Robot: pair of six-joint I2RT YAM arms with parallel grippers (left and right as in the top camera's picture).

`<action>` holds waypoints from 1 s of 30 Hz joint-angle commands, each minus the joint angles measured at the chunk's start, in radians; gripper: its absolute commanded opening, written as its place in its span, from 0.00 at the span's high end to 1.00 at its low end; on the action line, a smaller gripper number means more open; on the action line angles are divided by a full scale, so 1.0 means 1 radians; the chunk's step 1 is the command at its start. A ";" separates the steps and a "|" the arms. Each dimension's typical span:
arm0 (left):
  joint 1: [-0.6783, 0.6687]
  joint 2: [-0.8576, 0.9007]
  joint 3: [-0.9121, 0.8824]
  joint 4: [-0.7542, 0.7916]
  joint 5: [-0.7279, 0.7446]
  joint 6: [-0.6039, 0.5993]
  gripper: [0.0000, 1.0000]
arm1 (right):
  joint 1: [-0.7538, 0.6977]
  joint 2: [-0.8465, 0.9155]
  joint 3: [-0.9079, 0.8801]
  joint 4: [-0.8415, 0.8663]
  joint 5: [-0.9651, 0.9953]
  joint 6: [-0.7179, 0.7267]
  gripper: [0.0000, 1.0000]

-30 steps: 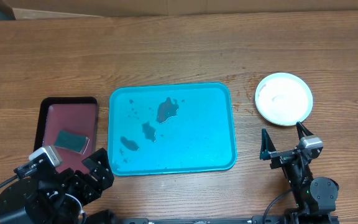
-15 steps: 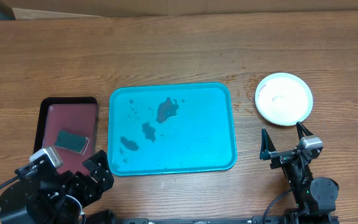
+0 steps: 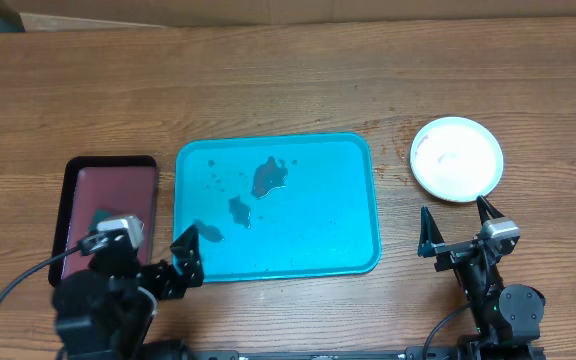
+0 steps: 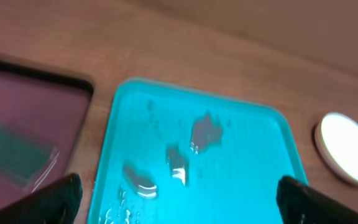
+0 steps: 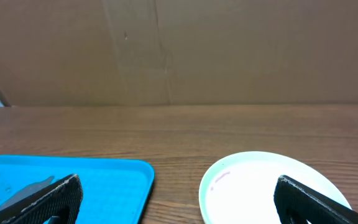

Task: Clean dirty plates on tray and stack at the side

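The turquoise tray lies mid-table with dark brown smears and no plate on it. A white plate sits on the wood to its right. In the right wrist view it shows a pale mint rim, and I cannot tell how many plates are stacked there. No yellow-green plate is in view. My left gripper is open and empty at the tray's front left corner. My right gripper is open and empty just in front of the plate.
A dark red tray with a black rim lies left of the turquoise tray. A green sponge lies in it, mostly covered by my left arm in the overhead view. A cardboard wall stands behind the table.
My left arm has moved right and forward to the turquoise tray's front left corner, and it now covers the sponge from above. The right arm has not moved.
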 commanded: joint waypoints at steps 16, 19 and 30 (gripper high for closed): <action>-0.086 -0.380 -0.733 0.836 -0.177 0.031 0.00 | -0.004 -0.010 -0.010 0.003 0.014 -0.004 0.00; -0.098 -0.379 -0.766 0.892 -0.235 0.028 0.01 | -0.004 -0.010 -0.010 0.003 0.014 -0.003 0.00; -0.101 -0.379 -0.765 0.834 -0.374 0.058 0.00 | -0.004 -0.010 -0.010 0.003 0.014 -0.003 0.00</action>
